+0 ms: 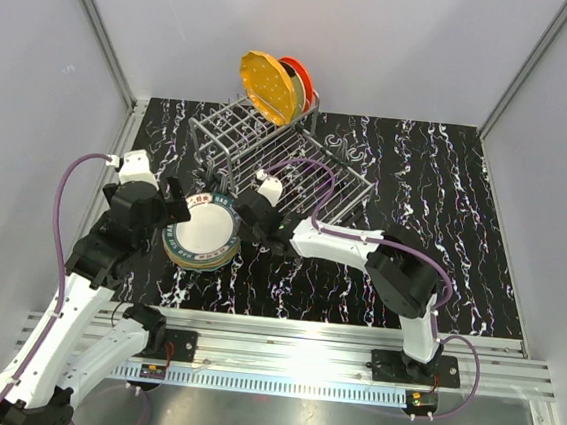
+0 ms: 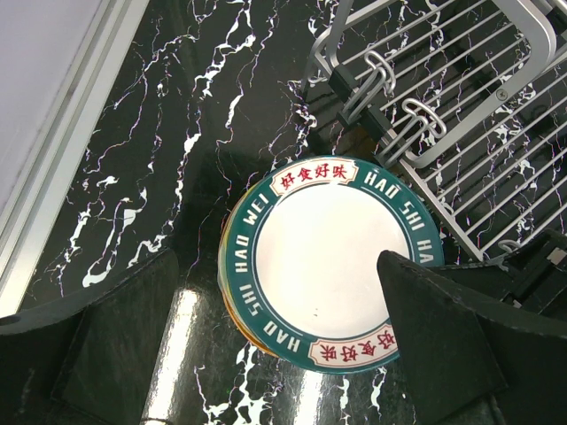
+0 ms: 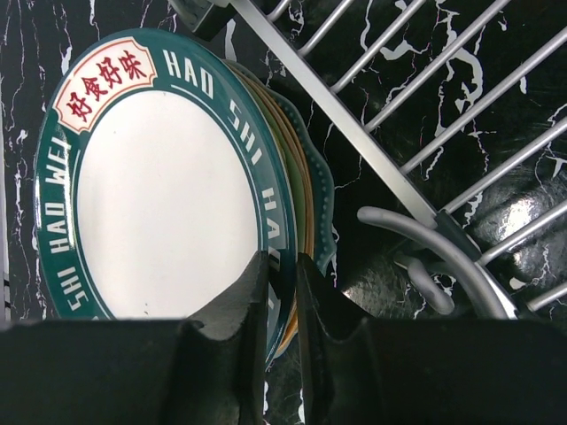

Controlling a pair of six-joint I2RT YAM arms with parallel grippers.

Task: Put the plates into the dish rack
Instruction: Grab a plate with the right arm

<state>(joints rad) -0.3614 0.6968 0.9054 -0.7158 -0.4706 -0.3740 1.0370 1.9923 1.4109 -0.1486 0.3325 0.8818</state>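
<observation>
A stack of plates (image 1: 201,233) lies on the black marbled table, left of centre. Its top plate is the teal-rimmed white one (image 2: 328,257), also in the right wrist view (image 3: 159,195). My right gripper (image 3: 282,288) is shut on that plate's right rim, one finger above and one under it; in the top view it (image 1: 252,225) sits at the stack's right edge. My left gripper (image 2: 279,354) is open, its fingers well above the height of the stack, at the stack's left in the top view (image 1: 168,211). A dotted orange plate (image 1: 269,86) and a red-orange plate (image 1: 299,73) stand in the dish rack (image 1: 269,151).
The rack's wire tray (image 3: 354,115) lies right beside the stack, its corner loops (image 2: 399,115) nearly touching the plates. Green, orange and teal scalloped rims (image 3: 323,204) show under the top plate. Grey walls close the left, right and back of the table.
</observation>
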